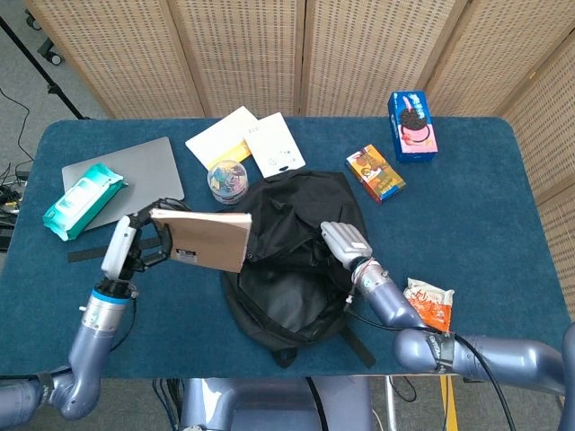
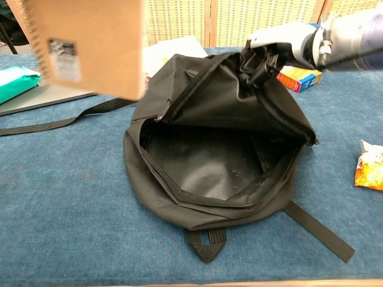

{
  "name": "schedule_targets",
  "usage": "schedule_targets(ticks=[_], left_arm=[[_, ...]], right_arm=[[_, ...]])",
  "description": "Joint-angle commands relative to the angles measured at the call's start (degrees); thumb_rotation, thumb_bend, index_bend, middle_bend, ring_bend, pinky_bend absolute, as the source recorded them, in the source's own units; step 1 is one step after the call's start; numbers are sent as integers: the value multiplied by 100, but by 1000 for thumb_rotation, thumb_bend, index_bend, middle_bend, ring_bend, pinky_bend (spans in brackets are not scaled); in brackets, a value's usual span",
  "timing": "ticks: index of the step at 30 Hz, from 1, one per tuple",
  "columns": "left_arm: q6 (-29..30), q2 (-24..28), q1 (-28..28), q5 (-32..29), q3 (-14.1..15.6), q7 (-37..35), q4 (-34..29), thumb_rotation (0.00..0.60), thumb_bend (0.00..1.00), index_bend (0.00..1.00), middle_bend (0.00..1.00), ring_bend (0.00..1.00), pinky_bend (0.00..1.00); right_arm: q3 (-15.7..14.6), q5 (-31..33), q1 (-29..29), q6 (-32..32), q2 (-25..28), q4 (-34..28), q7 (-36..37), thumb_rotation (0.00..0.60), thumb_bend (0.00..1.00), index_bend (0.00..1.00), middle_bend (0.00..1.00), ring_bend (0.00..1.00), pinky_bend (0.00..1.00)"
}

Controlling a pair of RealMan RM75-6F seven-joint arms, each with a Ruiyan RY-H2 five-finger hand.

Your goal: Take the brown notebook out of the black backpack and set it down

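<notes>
The black backpack [image 1: 287, 269] lies open mid-table, and its inside [image 2: 209, 167] looks bare in the chest view. My left hand [image 1: 135, 244] holds the brown spiral notebook [image 1: 205, 239] in the air left of the backpack, above the blue table. In the chest view the notebook [image 2: 90, 45] fills the top left corner, barcode label towards me, and the left hand is out of that frame. My right hand [image 1: 346, 242] grips the backpack's upper flap and holds it lifted, as the right hand [image 2: 278, 51] also shows in the chest view.
A grey laptop [image 1: 135, 175] with a teal wipes pack [image 1: 83, 199] lies at the left rear. White papers [image 1: 244, 139], a clear tub [image 1: 228, 180], two snack boxes [image 1: 375, 172] [image 1: 411, 126] and a wrapper [image 1: 429, 303] surround the backpack. A black strap [image 2: 60, 122] trails left.
</notes>
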Motion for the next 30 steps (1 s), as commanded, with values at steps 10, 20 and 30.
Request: schedule_targets(ticks=[10,20,30], left_arm=[[-1337,-260,600,-2166,-597,-370,976,600,686,750,359,511,558],[-1969,-324,547,-1579,-473,170,1723,600,404,2,0,0,253],[-1156,285,830,-934,-556,1242,1191,600,335,0,0,0,130]], right_arm=[[-783,-1787,-556,244,-159,-392,-66,600,723,684,669,719,710],[-1605,-3083,-847,-72,981,-1242,-415,600,0,220,64,78,267],[-2374,-5538,-1769,949,2411,-1782,-679,600,0,102,0,0,42]])
